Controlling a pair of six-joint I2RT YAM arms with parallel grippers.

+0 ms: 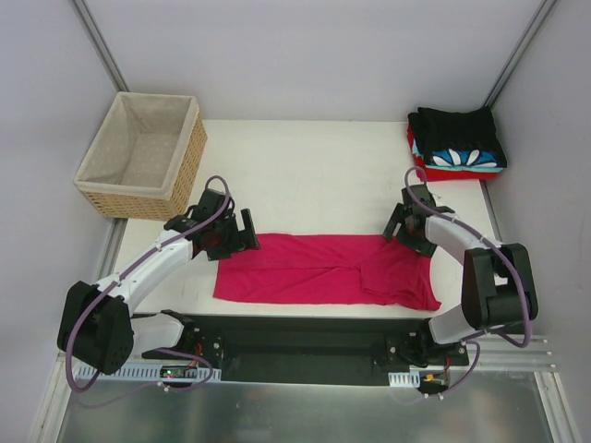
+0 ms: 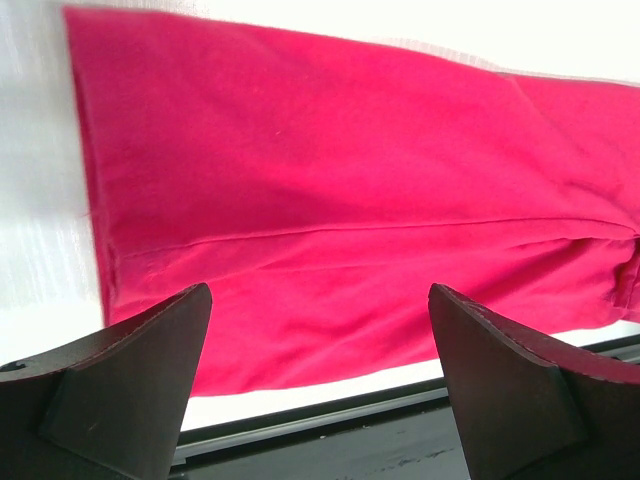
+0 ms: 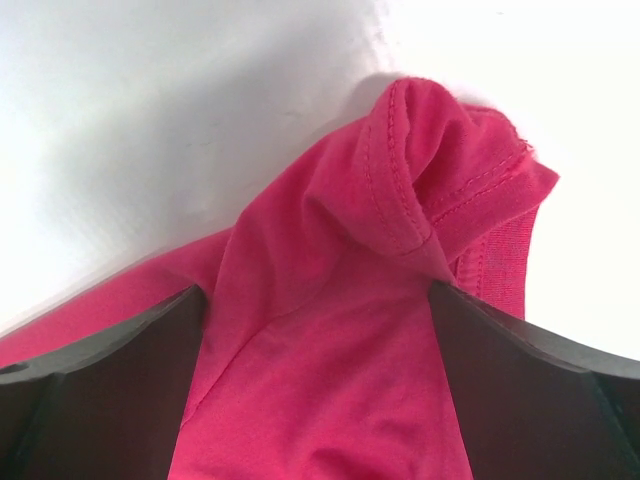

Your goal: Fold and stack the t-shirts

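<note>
pink tee (image 1: pixel 323 269): far corners hid by l tool (image 1: pixel 244 234), r tool (image 1: pixel 404 231).

On table (image 1: pixel 305 175), spread t-shirt (image 1: pixel 314 272) along near edge, basket (image 1: pixel 187 157) far left, folded t-shirts (image 1: pixel 457 138) far right

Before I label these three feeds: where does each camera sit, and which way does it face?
Top external: above and behind the bases, looking down at the table; left arm, right arm, wicker basket, stack of folded shirts show.
Left wrist: on the left arm, looking past the open left hand at the crimson t-shirt's hemmed end.
Right wrist: on the right arm, looking past the open right hand at its bunched seamed edge.
Shared: all three show the crimson t-shirt.
</note>
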